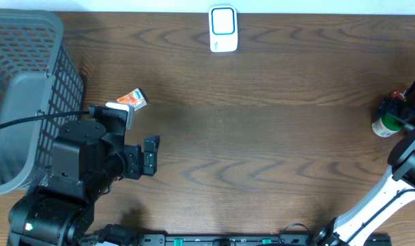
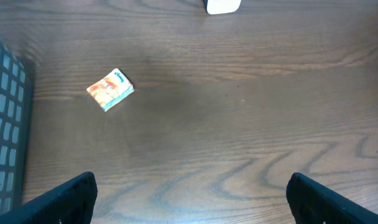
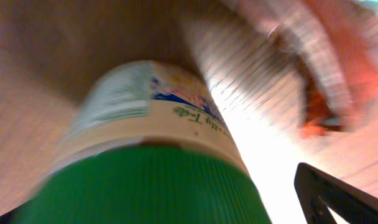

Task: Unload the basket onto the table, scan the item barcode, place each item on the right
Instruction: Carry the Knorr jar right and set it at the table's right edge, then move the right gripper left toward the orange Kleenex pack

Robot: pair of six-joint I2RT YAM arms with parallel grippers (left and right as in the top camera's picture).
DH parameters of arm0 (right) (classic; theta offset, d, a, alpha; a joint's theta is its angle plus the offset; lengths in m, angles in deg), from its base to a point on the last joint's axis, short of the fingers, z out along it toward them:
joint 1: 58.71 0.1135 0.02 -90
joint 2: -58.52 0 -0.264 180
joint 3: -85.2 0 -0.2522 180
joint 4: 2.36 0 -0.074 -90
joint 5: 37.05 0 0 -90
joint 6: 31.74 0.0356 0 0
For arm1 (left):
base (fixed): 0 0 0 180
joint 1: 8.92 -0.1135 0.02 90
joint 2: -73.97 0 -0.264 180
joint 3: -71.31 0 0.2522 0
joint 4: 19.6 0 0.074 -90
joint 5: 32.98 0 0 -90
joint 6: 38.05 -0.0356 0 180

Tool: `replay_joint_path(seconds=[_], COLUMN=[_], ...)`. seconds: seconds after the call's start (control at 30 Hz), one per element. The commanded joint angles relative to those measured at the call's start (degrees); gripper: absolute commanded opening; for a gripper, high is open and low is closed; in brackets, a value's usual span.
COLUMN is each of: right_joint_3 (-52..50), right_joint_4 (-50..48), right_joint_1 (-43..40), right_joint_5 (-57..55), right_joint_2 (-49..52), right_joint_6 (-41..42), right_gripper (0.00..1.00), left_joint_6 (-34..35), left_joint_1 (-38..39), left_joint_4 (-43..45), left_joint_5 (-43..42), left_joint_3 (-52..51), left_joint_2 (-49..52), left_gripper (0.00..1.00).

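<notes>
So the bottle (image 1: pixel 383 125) with the green cap sits at the far right edge of the table (image 1: pixel 262 137), right under my right hand (image 1: pixel 397 109). In the blurry wrist view the cap fills the lower middle of the frame, and the one finger (image 3: pixel 338 199) I can see stands clear of it, so I'd call that hand released.

The left hand (image 2: pixel 192 199) is spread wide with nothing in it. There's a small orange box (image 2: pixel 110 89) up and left of it, long axis running lower left to upper right.

The scanner (image 1: pixel 222 29) is top centre, well apart from both. The right arm is nearer the bottle by far, and the path looks clear. The basket (image 1: pixel 30 41) fills the upper left.
</notes>
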Motion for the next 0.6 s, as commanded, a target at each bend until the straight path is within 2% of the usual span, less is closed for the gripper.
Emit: replay_joint_path(seconds=[0.0,0.2,0.3,0.37,0.4,0.57], right_joint_3=[7.5,14.8,14.6,12.9,10.9,4.5], right_joint_4=[2.4,6.3,5.9,4.2,1.7,-8.7], right_joint_1=[0.6,6.9,14.4,18.8,23.5,37.9], right_joint_5=[1.0,11.1,24.9,29.4,31.4,25.8], right_joint_2=[-4.8,-9.9,-11.1,-10.9,-10.9,-10.9], right_joint_6=[4.0,7.4,7.7,7.7,7.7,7.1], right_gripper=[0.99,0.99,0.99,0.99,0.99,0.99], left_joint_6=[0.1,0.1,0.1,0.1,0.1,0.1], left_joint_1=[-0.2,-0.2,-0.2,-0.2,-0.2,-0.2], left_joint_4=[0.2,0.2,0.2,0.2,0.2,0.2], left_joint_5=[0.5,0.5,0.5,0.5,0.5,0.5], left_joint_3=[0.6,0.6,0.6,0.6,0.6,0.6], left_joint_2=[-0.1,-0.2,-0.2,-0.1,-0.1,-0.1], left_gripper=[0.98,0.98,0.98,0.98,0.98,0.98])
